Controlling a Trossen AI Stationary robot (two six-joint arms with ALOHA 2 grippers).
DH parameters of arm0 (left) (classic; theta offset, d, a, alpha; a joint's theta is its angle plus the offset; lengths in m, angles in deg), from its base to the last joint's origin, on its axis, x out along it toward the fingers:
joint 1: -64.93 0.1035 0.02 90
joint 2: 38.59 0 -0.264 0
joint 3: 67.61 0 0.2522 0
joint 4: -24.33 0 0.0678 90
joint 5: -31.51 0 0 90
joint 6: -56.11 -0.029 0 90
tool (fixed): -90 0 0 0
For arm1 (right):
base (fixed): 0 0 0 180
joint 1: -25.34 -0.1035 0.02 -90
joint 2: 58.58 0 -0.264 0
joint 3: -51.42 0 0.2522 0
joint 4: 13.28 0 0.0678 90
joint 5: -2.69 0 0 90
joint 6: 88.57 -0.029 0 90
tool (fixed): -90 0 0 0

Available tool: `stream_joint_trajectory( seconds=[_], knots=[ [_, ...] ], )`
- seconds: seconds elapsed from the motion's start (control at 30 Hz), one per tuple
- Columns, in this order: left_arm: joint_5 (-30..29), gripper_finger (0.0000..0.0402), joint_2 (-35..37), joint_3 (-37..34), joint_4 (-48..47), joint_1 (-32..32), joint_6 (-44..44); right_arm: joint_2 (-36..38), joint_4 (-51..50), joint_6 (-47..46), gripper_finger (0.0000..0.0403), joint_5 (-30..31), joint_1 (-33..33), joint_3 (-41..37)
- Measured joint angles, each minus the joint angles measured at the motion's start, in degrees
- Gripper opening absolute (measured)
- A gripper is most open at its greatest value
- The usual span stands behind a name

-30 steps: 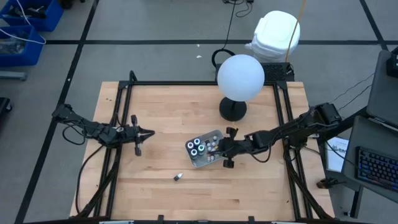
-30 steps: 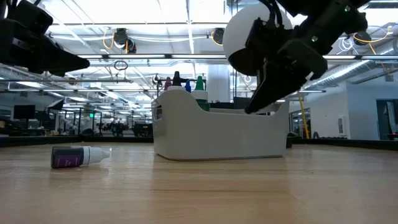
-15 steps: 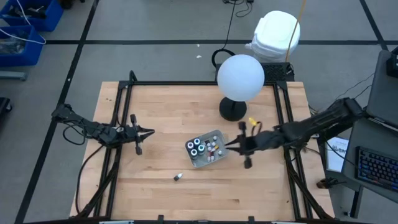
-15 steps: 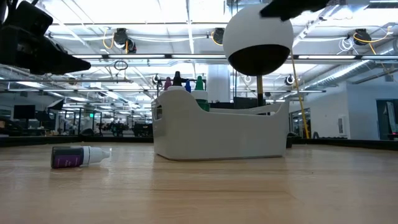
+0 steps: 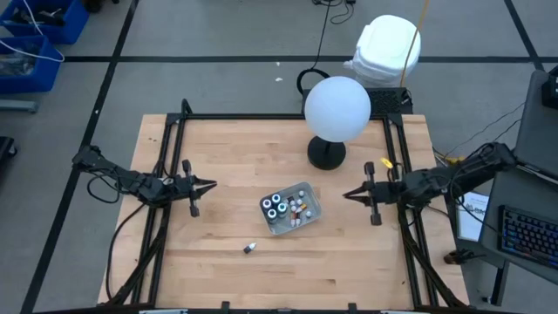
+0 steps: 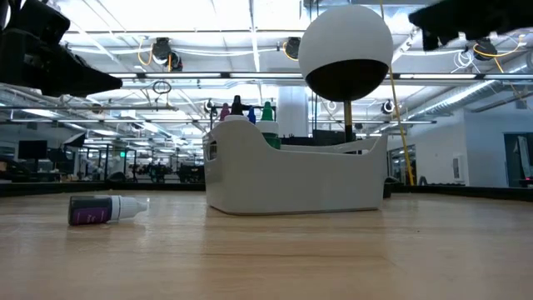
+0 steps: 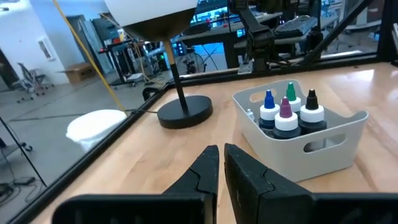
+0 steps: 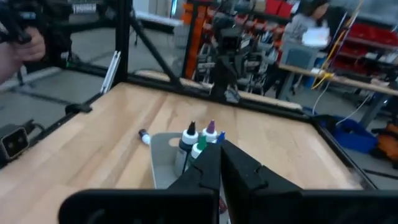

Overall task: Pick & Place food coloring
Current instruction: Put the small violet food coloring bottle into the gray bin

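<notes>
From above, a wooden table (image 5: 261,148) sits inside a black frame. Near its middle stands a small gray bin (image 5: 307,194) holding the food coloring bottles (image 5: 277,206), their round caps facing up. One more bottle (image 5: 249,249) lies alone on its side, closer to the front edge. A lamp with a large white globe (image 5: 337,108) stands near the back edge. The left gripper (image 5: 209,185) hangs over the left part of the table, fingers nearly closed and aimed at the bin, well apart from it. The right gripper (image 5: 349,194) hangs near the right edge, closed to a point facing the bin and clear of it.

At table level, the stray bottle (image 6: 107,209) lies flat with a purple label and a white cap, left of the bin (image 6: 291,177). Colored bottle tips (image 6: 237,107) poke above the bin's rim. The lamp globe (image 6: 346,50) hangs behind. Dark parts of the arms show at the upper corners.

From the left wrist, the two dark fingers (image 7: 202,171) are nearly closed, with a narrow gap between them, holding nothing. Ahead, the bin (image 7: 323,146) holds upright bottles (image 7: 286,115) with blue, green, purple and black caps, next to the lamp base (image 7: 185,113).

From the right wrist, the fingers (image 8: 205,171) meet, empty. Beyond them are the bin (image 8: 163,158), its bottles (image 8: 198,140), and the stray bottle (image 8: 144,136) on the wood.
</notes>
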Motion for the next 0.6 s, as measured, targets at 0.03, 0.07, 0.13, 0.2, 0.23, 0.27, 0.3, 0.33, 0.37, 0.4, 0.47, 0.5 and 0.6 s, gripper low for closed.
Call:
stream_joint_trajectory(
  seconds=[0.03,0.07,0.13,0.2,0.23,0.27,0.3,0.33,0.37,0.4,0.47,0.5,0.6],
  knots=[
    [0.0,0.0035,0.0,0.0,-0.01,0.0,0.21,1.81,1.47,-0.02,0.0001,0.0,0.1,-1.65],
    [0.0,0.0035,0.0,0.0,0.06,0.0,0.25,3.83,1.91,-0.04,0.0001,0.0,0.16,-3.01],
    [-0.01,0.0035,0.0,0.0,0.16,0.0,0.27,7.66,1.88,0.16,0.0001,-0.02,0.2,-5.06],
    [0.0,0.0035,0.0,0.0,0.06,0.0,0.67,11.17,1.08,0.56,0.0001,-0.04,0.2,-6.51],
    [0.04,0.0035,0.0,0.0,-0.07,0.0,1.53,12.85,-0.04,0.65,0.0001,-0.17,0.2,-6.92],
    [0.11,0.0035,0.0,0.0,-0.27,0.0,2.51,14.39,-1.01,0.7,0.0001,-0.64,0.2,-7.24],
    [0.17,0.0035,0.0,0.0,-0.37,0.0,3.44,15.82,-1.75,0.74,0.0001,-1.45,0.23,-7.5],
    [0.17,0.0035,0.0,0.0,-0.35,0.0,4.21,17.16,-2.11,0.77,0.0001,-2.16,0.23,-7.77],
    [0.17,0.0035,0.02,0.0,-0.33,0.0,4.71,18.22,-2.18,0.77,0.0001,-3.0,0.23,-8.02],
    [0.17,0.0035,0.0,0.0,-0.37,0.0,4.89,19.14,-2.14,0.77,0.0001,-3.17,0.23,-8.4],
    [0.17,0.0035,0.0,0.0,-0.46,0.0,5.89,20.39,-2.29,0.77,0.0001,-3.26,0.23,-9.31],
    [0.17,0.0035,0.0,0.0,-0.69,0.0,6.13,20.77,-2.44,0.77,0.0001,-3.23,0.23,-9.83],
    [1.1,0.0035,-0.63,0.0,-1.3,0.0,2.97,21.01,-2.4,0.4,0.0001,-2.98,0.23,-11.33]
  ],
)
